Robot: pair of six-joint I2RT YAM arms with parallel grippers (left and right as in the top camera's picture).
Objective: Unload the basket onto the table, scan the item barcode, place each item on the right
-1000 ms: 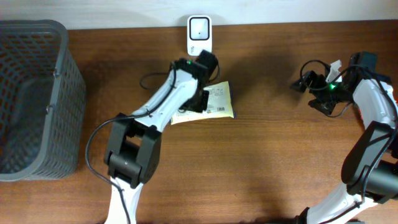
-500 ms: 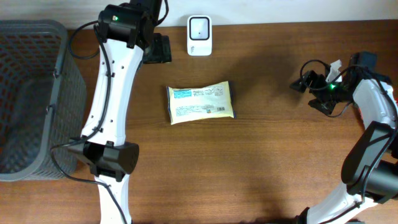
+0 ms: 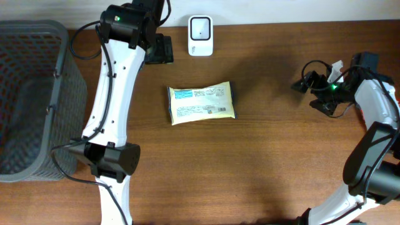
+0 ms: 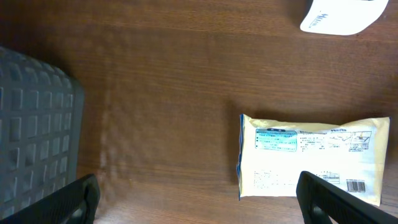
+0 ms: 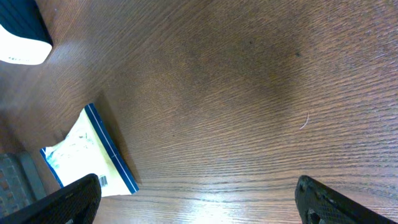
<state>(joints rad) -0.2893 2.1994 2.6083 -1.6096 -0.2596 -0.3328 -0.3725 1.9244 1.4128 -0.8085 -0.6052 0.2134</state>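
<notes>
The item, a pale yellow packet (image 3: pixel 202 103) with blue print, lies flat mid-table, label side up. In the left wrist view the packet (image 4: pixel 311 158) shows a small barcode (image 4: pixel 357 185) at its lower right corner. A white scanner (image 3: pixel 200 35) stands at the table's back edge, behind the packet. My left gripper (image 3: pixel 159 49) hovers open at the back left, apart from the packet and left of the scanner; its jaws (image 4: pixel 199 211) hold nothing. My right gripper (image 3: pixel 304 84) rests open at the far right, empty (image 5: pixel 199 205).
A dark grey mesh basket (image 3: pixel 31 100) fills the left edge of the table and appears in the left wrist view as the basket (image 4: pixel 31 124). Cables run near the right arm (image 3: pixel 319 65). The right wrist view catches the packet (image 5: pixel 81 158) and scanner (image 5: pixel 22 37) at its left.
A second ago my left gripper was down on the packet's left end. It has let go, opened wide and pulled back to the rear left. The packet lies as it did before. The right arm is still.
</notes>
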